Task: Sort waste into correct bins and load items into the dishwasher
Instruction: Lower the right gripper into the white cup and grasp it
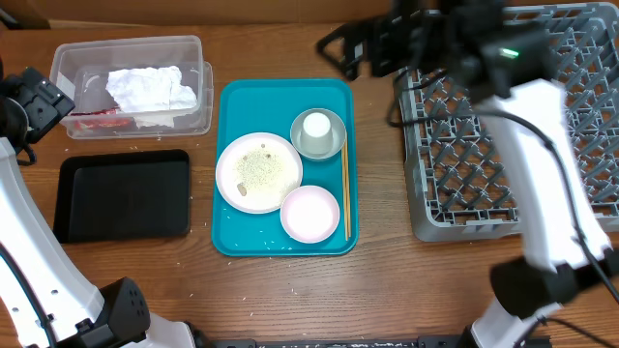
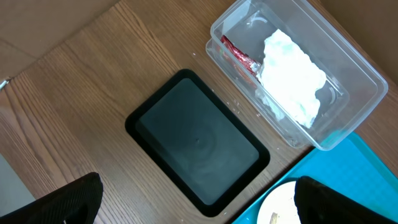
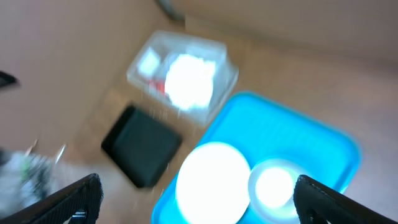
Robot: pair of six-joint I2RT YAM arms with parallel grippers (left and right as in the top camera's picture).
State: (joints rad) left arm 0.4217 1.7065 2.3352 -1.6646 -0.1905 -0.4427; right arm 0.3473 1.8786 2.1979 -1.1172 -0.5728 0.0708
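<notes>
The clear tub (image 1: pixel 68 60) at back left holds the crumpled white napkin (image 1: pixel 150 89) and the red sauce packet (image 1: pixel 102 118); both show in the left wrist view too, napkin (image 2: pixel 289 74), packet (image 2: pixel 239 55). The black tray (image 1: pixel 124 193) lies in front of it, bare (image 2: pixel 196 140). On the teal serving tray (image 1: pixel 232 106) are the larger plate (image 1: pixel 257 172) with rice grains, the small plate (image 1: pixel 309 213), and the grey bowl (image 1: pixel 332 143) with the white cup (image 1: pixel 316 127) inside. The grey rack (image 1: pixel 464 184) is at right. My left gripper (image 2: pixel 196 202) is open and empty. My right gripper (image 3: pixel 196 199) is open and empty, high above the tray.
A pair of wooden chopsticks (image 1: pixel 345 188) lies along the teal tray's right side. A few rice grains are scattered on the wooden table around the black tray. The right wrist view is blurred.
</notes>
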